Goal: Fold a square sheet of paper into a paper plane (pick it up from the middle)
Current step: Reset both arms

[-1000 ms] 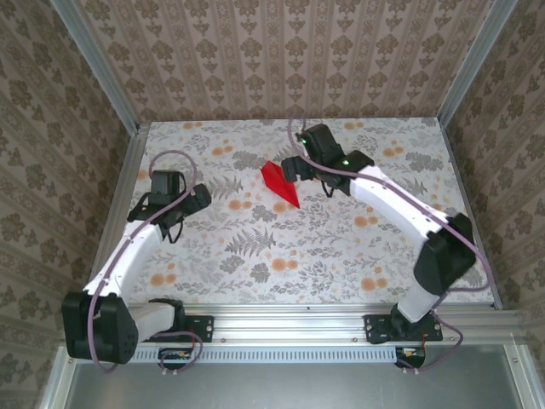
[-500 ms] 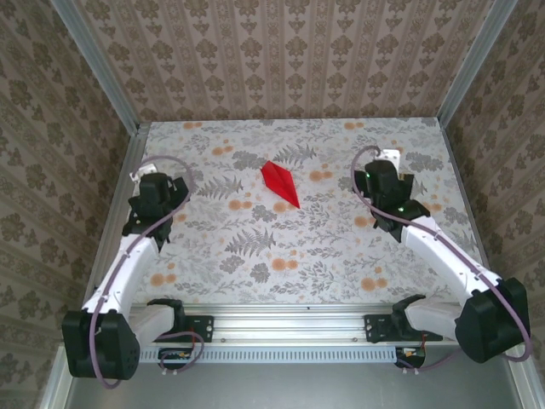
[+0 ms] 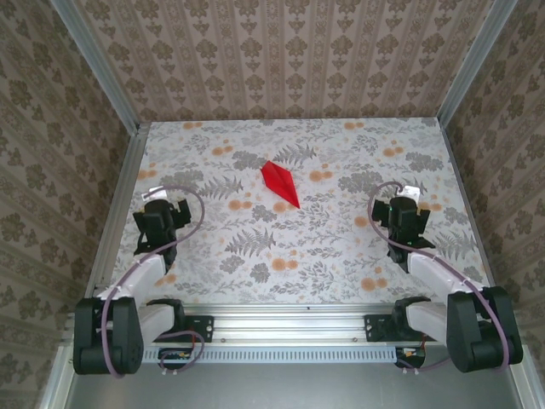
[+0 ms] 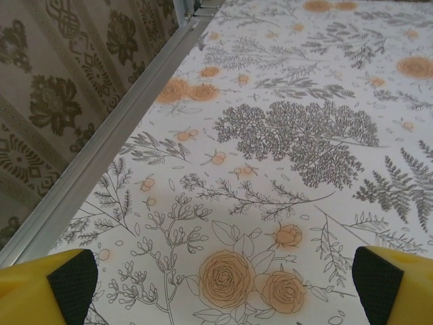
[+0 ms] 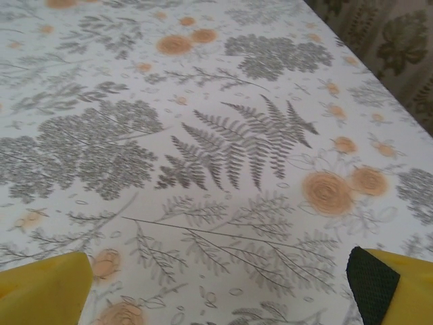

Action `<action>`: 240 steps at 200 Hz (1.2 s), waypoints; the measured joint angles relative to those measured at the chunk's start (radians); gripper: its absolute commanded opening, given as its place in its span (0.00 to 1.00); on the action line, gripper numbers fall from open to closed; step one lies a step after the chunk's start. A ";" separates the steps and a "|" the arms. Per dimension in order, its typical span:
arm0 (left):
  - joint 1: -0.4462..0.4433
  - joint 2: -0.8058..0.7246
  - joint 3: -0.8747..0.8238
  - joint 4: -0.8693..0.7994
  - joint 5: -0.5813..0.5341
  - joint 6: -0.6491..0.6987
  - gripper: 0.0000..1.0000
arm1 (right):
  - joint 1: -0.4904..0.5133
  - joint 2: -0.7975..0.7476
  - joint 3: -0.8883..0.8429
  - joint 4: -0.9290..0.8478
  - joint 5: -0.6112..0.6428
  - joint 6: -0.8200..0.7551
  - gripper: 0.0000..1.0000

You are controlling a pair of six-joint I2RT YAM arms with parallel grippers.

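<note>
**A:** Where is the plane lying?

**B:** The plane [image 3: 280, 184] is lying flat on the table [image 3: 341, 256]. It is a slim red diamond with a crease down its middle, and its sharp tip is pointing near and right. It is sitting about midway between the side walls, somewhat closer to the back wall [image 3: 289, 60] than to the near rail [image 3: 289, 312].

**A:** What is surrounding it?

**B:** Open flowered tabletop is spreading from the plane on every side. Neither claw is touching it.

**A:** And the claws?

**B:** The left claw [image 3: 163, 202] is hovering well to the left of the plane and nearer the bases, close to the side rail [image 3: 119, 200]. The right claw [image 3: 407, 198] is hovering well to the right of the plane, at about the same depth. Both are pointing toward the back wall.

**A:** How are the jaws standing?

**B:** Both are gaping wide and gripping nothing. In the left wrist view the left claw [image 4: 223, 284] is showing its yellow fingers with black pads [image 4: 71, 281] at the two lower corners, with bare table between them and the rail [image 4: 115, 142] running along its left. In the right wrist view the right claw [image 5: 216, 284] is spreading just as wide over ferns and roses.
</note>
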 measured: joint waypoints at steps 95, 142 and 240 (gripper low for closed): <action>0.085 0.238 -0.035 0.395 0.307 0.075 1.00 | -0.050 0.232 -0.010 0.434 -0.222 -0.067 1.00; 0.091 0.334 -0.026 0.449 0.368 0.087 1.00 | -0.053 0.402 -0.010 0.587 -0.271 -0.092 1.00; 0.026 0.426 0.056 0.456 0.316 0.129 1.00 | -0.053 0.425 -0.004 0.617 -0.275 -0.096 1.00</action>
